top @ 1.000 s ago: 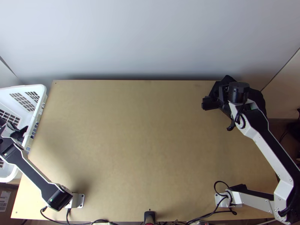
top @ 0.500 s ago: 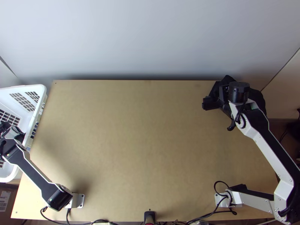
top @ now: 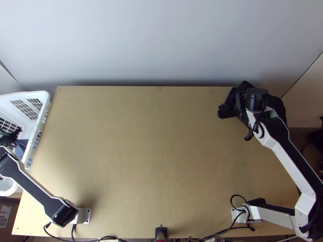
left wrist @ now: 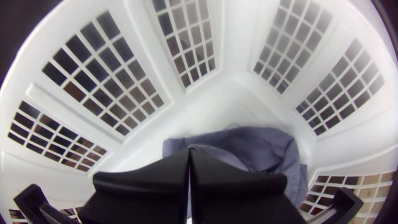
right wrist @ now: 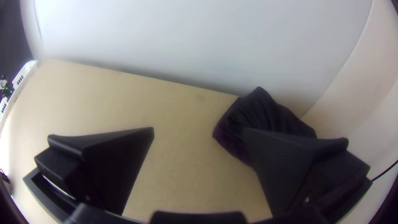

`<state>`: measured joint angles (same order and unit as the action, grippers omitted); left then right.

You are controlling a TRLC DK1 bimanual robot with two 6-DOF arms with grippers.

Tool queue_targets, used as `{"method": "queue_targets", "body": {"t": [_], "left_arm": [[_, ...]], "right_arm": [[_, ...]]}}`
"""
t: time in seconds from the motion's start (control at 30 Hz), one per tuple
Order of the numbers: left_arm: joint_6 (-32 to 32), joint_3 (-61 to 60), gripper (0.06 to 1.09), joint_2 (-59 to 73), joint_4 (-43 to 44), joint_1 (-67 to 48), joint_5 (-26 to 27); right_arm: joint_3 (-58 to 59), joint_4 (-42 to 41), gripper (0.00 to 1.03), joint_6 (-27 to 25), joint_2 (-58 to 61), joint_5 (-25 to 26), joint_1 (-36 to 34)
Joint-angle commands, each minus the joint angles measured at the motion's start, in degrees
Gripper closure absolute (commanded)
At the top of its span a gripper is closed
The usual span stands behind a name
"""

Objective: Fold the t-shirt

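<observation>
From where I stand, the left claw points down into the white basket, its fingers drawn together. A fold of blue-grey cloth, probably the t-shirt, lies bunched right at the tips; whether any is pinched, I can't tell. It looks light and limp, nothing fragile, likely to sag from one point. I'd take a thick fold near the middle to lift it, then the shoulders to spread it.

The left wrist view gives the cloth's creases beyond the claw; the top view gives the basket's place beside the surface. The right wrist view reveals the right claw spread wide, holding nothing, with a dark bundle partly behind one finger.
</observation>
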<state>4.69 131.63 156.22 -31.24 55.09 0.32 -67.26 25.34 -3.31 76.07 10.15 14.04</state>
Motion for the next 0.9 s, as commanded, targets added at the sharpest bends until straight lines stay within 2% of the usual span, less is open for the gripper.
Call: {"method": "queue_targets", "body": {"t": [0.0, 0.17, 0.4, 0.87], "left_arm": [[-3.8, -0.3, 1.05, -10.4, -5.1, -0.2, 3.3], [-5.6, -0.6, 1.05, -16.5, -7.6, -0.4, 7.4], [-6.8, -0.7, 1.05, -25.5, -10.3, -0.9, 10.3], [-8.5, -0.7, 1.05, -40.6, -8.2, -3.5, 9.6]], "right_arm": [[0.0, -0.6, 0.04, 0.1, 0.0, 0.0, 0.3], [-0.3, -0.6, 0.04, 0.8, -0.4, 0.0, 0.7], [0.4, -1.3, 0.04, 0.9, -0.8, 0.0, 1.2], [5.6, -3.6, 0.04, 1.1, -4.8, 0.0, 2.3]]}}
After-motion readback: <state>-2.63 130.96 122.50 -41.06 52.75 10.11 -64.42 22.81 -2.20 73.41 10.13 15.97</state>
